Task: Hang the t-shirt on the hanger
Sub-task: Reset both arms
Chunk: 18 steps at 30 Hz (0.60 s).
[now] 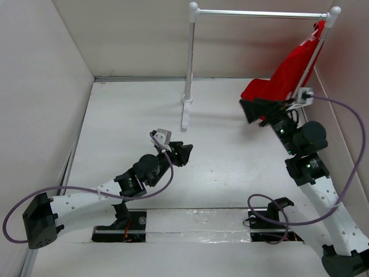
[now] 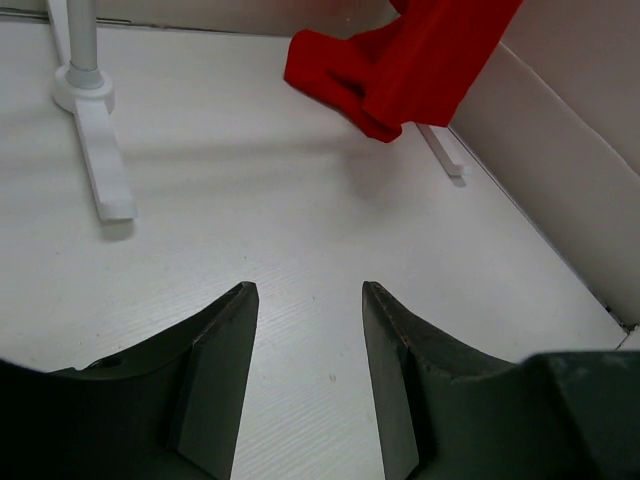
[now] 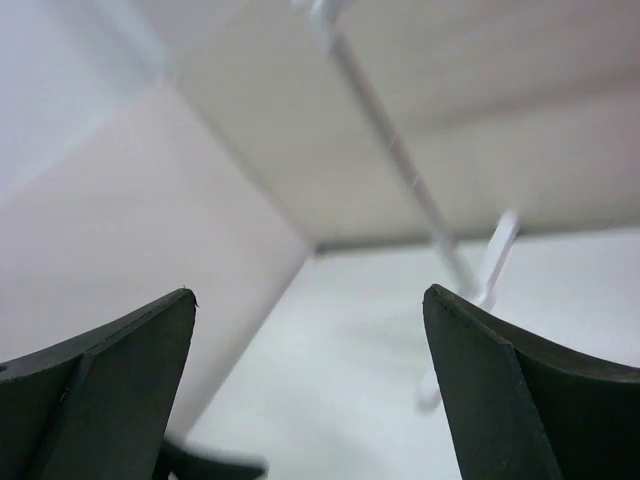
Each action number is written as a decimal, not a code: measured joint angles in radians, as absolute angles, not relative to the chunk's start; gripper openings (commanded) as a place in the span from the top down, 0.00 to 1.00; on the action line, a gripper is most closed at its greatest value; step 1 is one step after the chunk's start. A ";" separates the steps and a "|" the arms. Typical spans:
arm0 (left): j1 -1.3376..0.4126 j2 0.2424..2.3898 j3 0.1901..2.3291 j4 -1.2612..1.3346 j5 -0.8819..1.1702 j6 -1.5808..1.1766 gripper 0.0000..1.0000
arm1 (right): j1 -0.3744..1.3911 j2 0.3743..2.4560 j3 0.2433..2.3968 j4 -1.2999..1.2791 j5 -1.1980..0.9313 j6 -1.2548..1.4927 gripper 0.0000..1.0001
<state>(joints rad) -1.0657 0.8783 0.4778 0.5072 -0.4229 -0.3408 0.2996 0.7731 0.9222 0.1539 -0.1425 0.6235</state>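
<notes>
The t-shirt (image 1: 282, 75) hangs at the far right corner of the counter (image 1: 132, 115). It is draped from the right end of the rack (image 1: 259, 12) and runs down along the right post. In the left wrist view the shirt's (image 2: 400, 60) lower folds are bunched low over the counter, above the rack's right foot; whether they touch the surface I cannot tell

The right gripper (image 1: 247, 109) sits just beside the shirt's lower edge, near the right edge of the counter. In the top view the red cloth meets the back of the gripper, and I cannot tell if they touch. The right wrist view shows this gripper (image 3: 308, 292) with its fingers spread wide and no cloth between them. It faces the left wall, with the blurred rack (image 3: 400, 160) ahead of it

The left gripper (image 1: 185, 153) is over the middle of the counter, pointing toward the far right corner and well apart from the shirt. Its own view shows the fingers (image 2: 225, 350) parted, with only bare counter in the gap. The rack's left foot (image 2: 95, 150) stands to its left
</notes>
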 measured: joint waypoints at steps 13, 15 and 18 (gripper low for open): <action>-1.066 0.974 0.430 0.619 -0.537 -0.267 0.59 | 0.738 0.483 0.506 -0.123 0.208 0.580 0.00; -1.066 1.001 0.430 0.617 -0.546 -0.266 0.60 | 0.752 0.427 0.507 -0.155 0.277 0.580 0.00; -1.066 1.030 0.436 0.594 -0.542 -0.277 0.60 | 0.755 0.340 0.506 -0.201 0.353 0.582 0.00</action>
